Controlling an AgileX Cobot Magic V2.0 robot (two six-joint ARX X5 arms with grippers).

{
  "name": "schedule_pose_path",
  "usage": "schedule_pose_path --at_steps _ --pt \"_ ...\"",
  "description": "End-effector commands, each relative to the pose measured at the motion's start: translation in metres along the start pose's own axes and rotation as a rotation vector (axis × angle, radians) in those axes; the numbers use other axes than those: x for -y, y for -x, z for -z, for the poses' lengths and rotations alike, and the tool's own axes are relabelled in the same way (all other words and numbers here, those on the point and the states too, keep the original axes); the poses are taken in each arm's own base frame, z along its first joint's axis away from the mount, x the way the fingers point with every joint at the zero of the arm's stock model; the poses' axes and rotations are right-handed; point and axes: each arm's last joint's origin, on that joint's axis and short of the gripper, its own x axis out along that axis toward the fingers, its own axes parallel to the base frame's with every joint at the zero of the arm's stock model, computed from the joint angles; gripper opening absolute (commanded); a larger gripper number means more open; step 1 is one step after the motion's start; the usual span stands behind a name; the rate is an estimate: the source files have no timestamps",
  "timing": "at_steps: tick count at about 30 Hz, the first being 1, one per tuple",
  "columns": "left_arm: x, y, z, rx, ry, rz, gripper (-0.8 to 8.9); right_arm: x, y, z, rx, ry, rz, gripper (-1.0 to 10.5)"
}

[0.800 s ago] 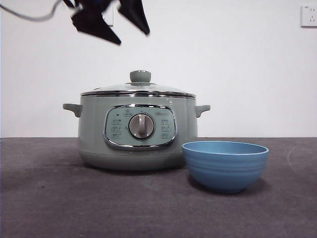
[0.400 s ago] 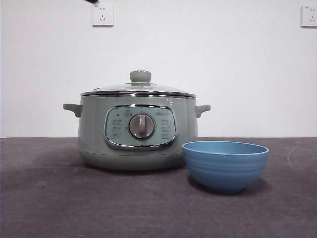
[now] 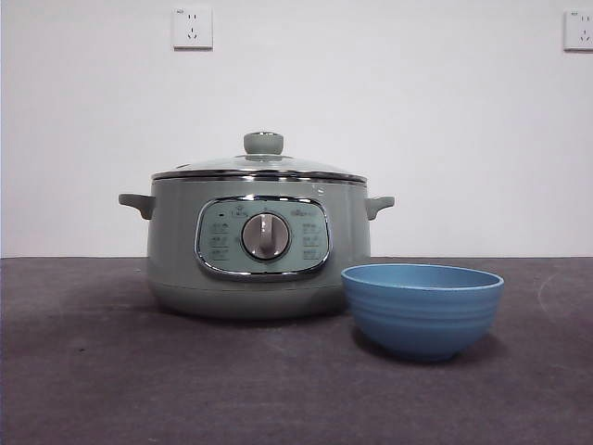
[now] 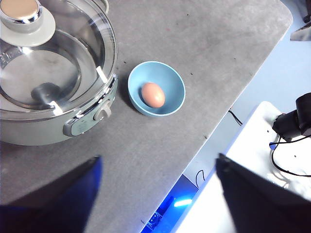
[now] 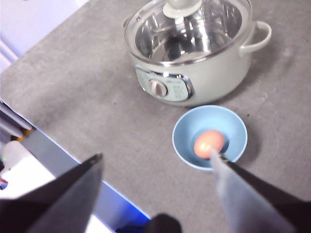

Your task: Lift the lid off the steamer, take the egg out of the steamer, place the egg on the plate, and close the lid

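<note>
The sage-green steamer (image 3: 259, 250) stands on the grey table with the glass lid (image 3: 259, 167) closed on it. It also shows in the left wrist view (image 4: 58, 121) and in the right wrist view (image 5: 194, 82). The blue ribbed plate (image 3: 422, 311) sits in front of the steamer to its right. The brownish-orange egg (image 4: 152, 94) lies inside the plate (image 4: 175, 80), as the right wrist view (image 5: 209, 141) shows too. My left gripper (image 4: 158, 194) is open and empty, high above the table. My right gripper (image 5: 158, 189) is open and empty, high above the plate (image 5: 233, 126).
The table's front edge (image 4: 233, 104) runs close by the plate, with cables and a white unit (image 4: 272, 160) beyond it. Two wall sockets (image 3: 192, 27) are on the white wall behind.
A black gripper that hung at the top left of the front view one second ago has gone up out of that view. The steamer, lid and plate have not moved.
</note>
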Motion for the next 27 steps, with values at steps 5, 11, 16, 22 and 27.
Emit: schedule_pose_path --at_steps 5,11,16,22,27 --pt "0.0007 -0.0001 0.0007 -0.007 -0.005 0.004 -0.06 0.0008 -0.0014 0.0064 -0.056 -0.01 0.003 -0.1" --pt "0.0005 -0.0001 0.0007 -0.007 -0.005 0.002 -0.04 0.0009 -0.0014 0.0067 -0.06 -0.011 0.005 0.0" --pt "0.0004 -0.0001 0.0007 -0.008 -0.005 0.0 -0.04 0.0009 -0.0014 0.0068 -0.06 -0.01 0.008 0.0" --pt "0.0005 -0.0001 0.0007 -0.008 -0.005 0.001 -0.04 0.0009 -0.0014 0.0068 -0.06 -0.01 0.007 0.0" --pt "0.0004 -0.0002 0.0005 -0.006 -0.005 0.001 -0.04 0.0009 -0.0014 0.0068 -0.06 -0.01 0.008 0.0"
